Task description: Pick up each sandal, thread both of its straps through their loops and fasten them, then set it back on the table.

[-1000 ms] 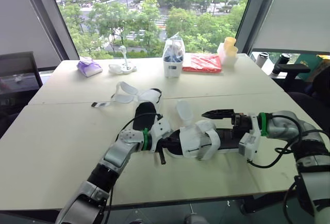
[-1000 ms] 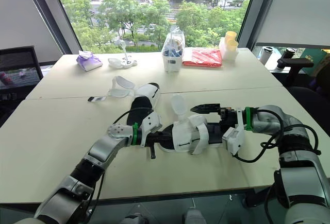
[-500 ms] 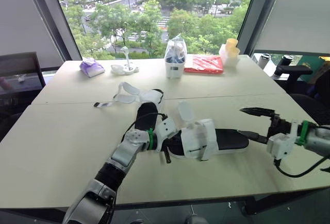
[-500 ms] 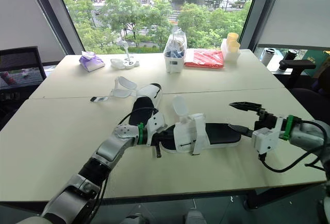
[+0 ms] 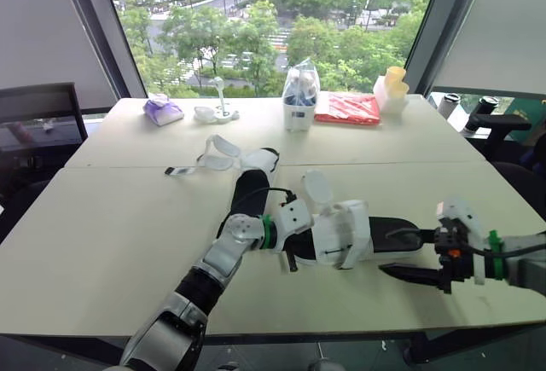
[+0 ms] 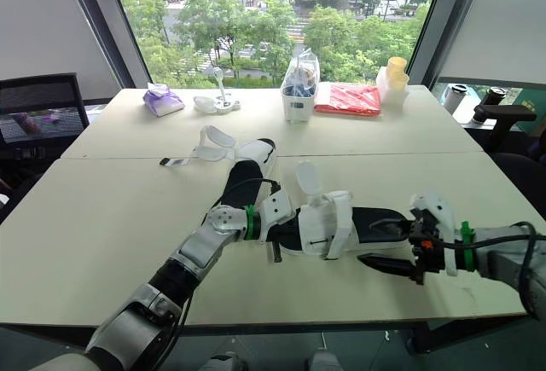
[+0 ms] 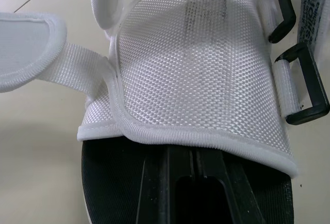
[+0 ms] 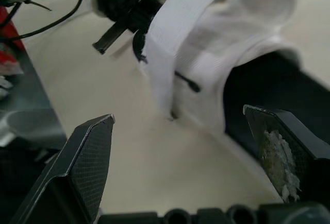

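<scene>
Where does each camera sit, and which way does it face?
Left eye: head, facing forward and down over the beige table; both arms show.
Right eye: beside it, same scene.
Left wrist: left arm, close on the white mesh black-soled sandal.
Right wrist: right arm, facing that sandal past the open right gripper.
All show the sandal.

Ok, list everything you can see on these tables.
near sandal: one, black sole, white straps, front table centre
far sandal: one, same colours, just beyond
pouch: one, purple, far table's left
stemmed item: one, white, beside the pouch
bag: one, clear, far table middle
flat packet: one, red, beside the bag
cups: stack, yellow, far right
tables: two, cream, pushed together
left tool: one, black, near sandal's strapped end
right tool: one, black, open, at its heel
</scene>
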